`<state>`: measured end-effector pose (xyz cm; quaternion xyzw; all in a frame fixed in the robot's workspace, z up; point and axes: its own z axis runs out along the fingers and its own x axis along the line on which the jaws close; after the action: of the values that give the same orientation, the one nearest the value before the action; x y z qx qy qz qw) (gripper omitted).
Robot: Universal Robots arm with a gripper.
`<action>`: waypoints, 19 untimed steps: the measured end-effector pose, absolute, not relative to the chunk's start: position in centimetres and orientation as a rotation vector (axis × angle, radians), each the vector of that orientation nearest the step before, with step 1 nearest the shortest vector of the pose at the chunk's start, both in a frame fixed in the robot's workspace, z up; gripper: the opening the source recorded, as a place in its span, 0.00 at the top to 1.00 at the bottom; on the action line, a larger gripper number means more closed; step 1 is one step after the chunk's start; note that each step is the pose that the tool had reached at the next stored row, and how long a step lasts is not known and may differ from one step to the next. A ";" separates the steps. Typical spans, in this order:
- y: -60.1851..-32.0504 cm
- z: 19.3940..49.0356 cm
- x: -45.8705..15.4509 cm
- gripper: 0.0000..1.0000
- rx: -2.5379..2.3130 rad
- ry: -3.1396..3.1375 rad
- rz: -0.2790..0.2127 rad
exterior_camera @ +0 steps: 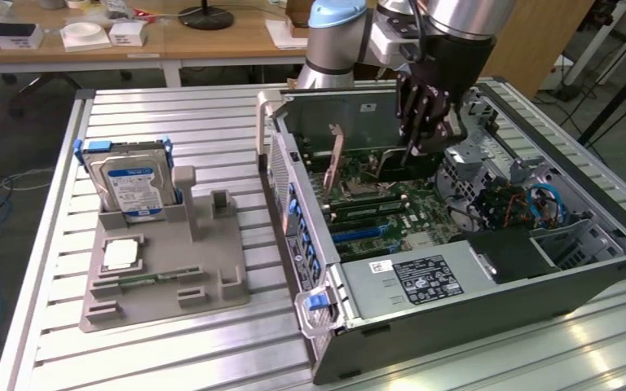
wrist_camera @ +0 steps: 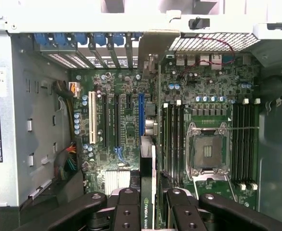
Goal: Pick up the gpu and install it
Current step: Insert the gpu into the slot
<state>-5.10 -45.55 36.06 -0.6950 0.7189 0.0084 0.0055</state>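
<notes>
gpu (wrist_camera: 147, 168): we record it held edge-on inside the open computer case (exterior_camera: 487, 326), standing upright over the motherboard (wrist_camera: 121, 125), its thin dark edge and a small label facing the wrist camera. Gripper (wrist_camera: 150, 204): black fingers (wrist_camera: 126, 209) clamped against both faces of the card, one on each side. In the exterior view we see the gripper (exterior_camera: 420, 145) reaching down into the far part of the case with the gpu (exterior_camera: 400, 167) between its fingertips, near the rear wall. In the wrist view the card lines up with the blue expansion slot (wrist_camera: 141, 113); we cannot tell whether its lower edge touches the slot. CPU socket (wrist_camera: 208, 150): open, with a metal frame, well to one side of the card. Power supply (exterior_camera: 427, 278): grey box with a black label, at the near end of the case. Grey fixture (exterior_camera: 237, 269): on the slatted metal table (exterior_camera: 160, 106), at the exterior view's left of the case and apart from it. Hard drive (exterior_camera: 130, 187): silver with blue rails, standing upright in the fixture's far end
</notes>
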 end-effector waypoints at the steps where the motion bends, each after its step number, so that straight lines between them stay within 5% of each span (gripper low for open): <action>1: -45.6 36.1 -5.1 0.74 -2.176 2.251 0.026; 19: -45.9 34.1 -5.1 0.74 -2.176 2.251 0.025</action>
<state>-5.15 -45.88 34.07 -0.6951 0.7189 0.0080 0.0052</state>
